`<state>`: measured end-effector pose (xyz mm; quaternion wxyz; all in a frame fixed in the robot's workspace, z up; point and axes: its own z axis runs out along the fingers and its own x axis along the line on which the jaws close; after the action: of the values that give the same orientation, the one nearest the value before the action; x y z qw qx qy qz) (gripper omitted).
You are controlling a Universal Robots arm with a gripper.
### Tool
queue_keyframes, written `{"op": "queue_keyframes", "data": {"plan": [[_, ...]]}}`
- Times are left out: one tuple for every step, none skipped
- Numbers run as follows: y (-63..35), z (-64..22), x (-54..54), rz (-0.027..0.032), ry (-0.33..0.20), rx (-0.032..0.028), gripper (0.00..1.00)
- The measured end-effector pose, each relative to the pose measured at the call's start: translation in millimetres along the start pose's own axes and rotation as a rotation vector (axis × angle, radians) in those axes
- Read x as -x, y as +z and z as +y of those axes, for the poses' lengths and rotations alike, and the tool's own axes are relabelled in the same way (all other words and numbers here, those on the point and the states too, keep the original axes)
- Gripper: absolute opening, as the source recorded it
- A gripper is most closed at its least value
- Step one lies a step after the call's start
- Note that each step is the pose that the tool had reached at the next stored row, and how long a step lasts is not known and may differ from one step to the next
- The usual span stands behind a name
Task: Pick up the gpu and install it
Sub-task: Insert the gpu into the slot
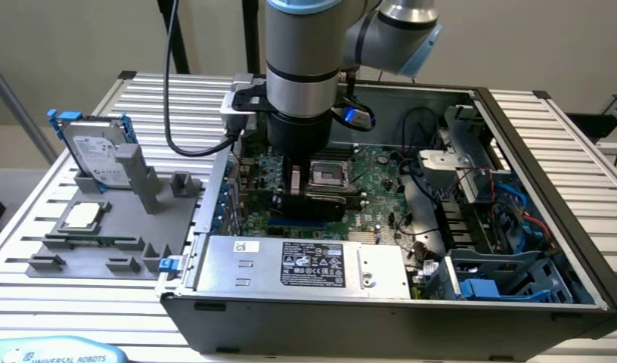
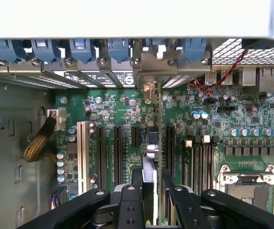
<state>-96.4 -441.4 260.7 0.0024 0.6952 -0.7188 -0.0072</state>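
The pickup is done: the gpu (image 2: 151, 152) is clamped edge-on between the jaws, inside the computer case (image 1: 389, 321), over the motherboard (image 2: 113, 107) slots. Full seating cannot be told; release is judged outstanding.

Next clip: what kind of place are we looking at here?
Probably a robotics lab bench set up for PC assembly: an open computer case on a slatted metal table, a grey fixture holding a hard drive and CPU, and a robot arm reaching into the case.
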Motion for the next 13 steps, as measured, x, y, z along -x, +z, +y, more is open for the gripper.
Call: {"op": "queue_keyframes", "data": {"plan": [[0.4, 0.1, 0.0, -0.0012, 0.000, 0.0001, 0.27], [0.7, 0.1, 0.0, -0.0025, 0.000, 0.0001, 0.27], [0.8, 0.0, 0.0, -0.0030, 0.000, 0.0001, 0.27], [0.8, 0.0, 0.0, -0.0030, 0.000, 0.0002, 0.27], [0.8, 0.0, 0.0, -0.0031, 0.000, 0.0002, 0.27], [0.9, 0.0, 0.0, -0.0032, 0.000, 0.0001, 0.27], [0.9, 0.0, 0.0, -0.0033, 0.000, 0.0001, 0.27], [1.0, 0.0, 0.0, -0.0033, 0.000, 0.0001, 0.27], [1.1, 0.0, 0.0, -0.0036, 0.000, 0.0001, 0.27], [1.2, 0.0, 0.0, -0.0045, 0.000, 0.0001, 0.27], [1.2, 0.0, 0.0, -0.0058, 0.000, 0.0002, 0.27], [1.2, -0.1, 0.0, -0.0067, -0.001, 0.0002, 0.27], [1.3, 0.0, 0.0, -0.0075, -0.001, 0.0003, 0.27]]}}
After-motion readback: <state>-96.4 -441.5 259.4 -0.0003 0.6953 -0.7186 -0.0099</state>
